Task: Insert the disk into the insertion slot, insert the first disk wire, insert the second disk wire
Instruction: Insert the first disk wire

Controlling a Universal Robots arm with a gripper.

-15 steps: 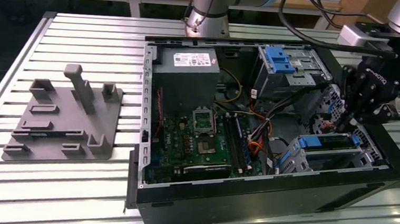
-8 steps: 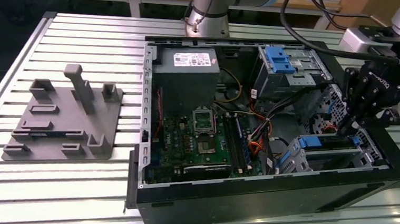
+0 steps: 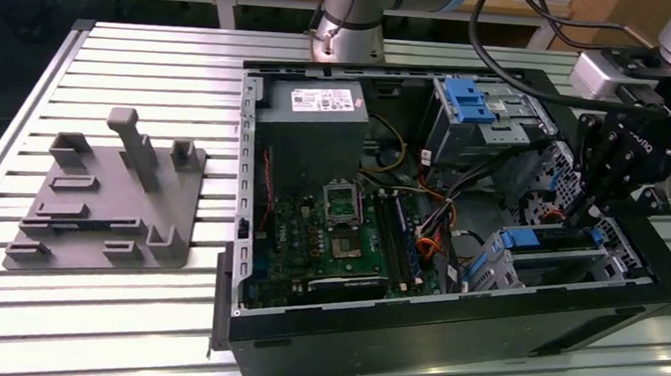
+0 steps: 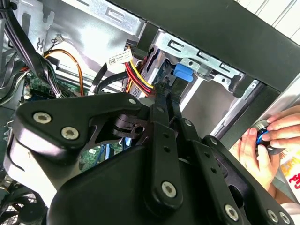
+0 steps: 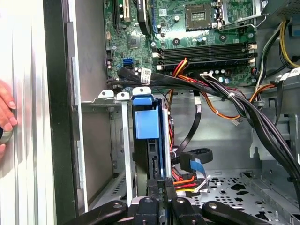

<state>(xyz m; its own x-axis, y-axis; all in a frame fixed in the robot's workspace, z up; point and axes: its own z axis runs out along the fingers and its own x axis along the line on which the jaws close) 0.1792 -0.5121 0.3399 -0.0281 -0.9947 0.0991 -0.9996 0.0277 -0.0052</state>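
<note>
The disk point(image 3: 548, 241) in its blue carrier point(image 5: 143, 123) sits inside the insertion slot point(image 3: 499, 260), a low grey bay at the exterior view's right end of the black case. In the first wrist view I look along the disk's dark edge point(image 5: 153, 161) from its open end. My gripper point(image 3: 580, 208) reaches down into the case just beyond that end. Its two black fingers point(image 4: 165, 105) are nearly closed, tips by the carrier's blue tab point(image 4: 182, 73) and a red and yellow wire bundle point(image 4: 138, 75). There is most likely something thin between them. A blue flat cable point(image 5: 197, 165) lies loose beside the bay.
A taller metal cage with a blue latch point(image 3: 472, 100) stands at the case's far end. The motherboard point(image 3: 326, 232) and black cable bundles point(image 5: 234, 101) fill the middle. A person's hand point(image 4: 267, 140) rests outside the case wall. A grey fixture point(image 3: 110, 199) lies at the exterior view's left.
</note>
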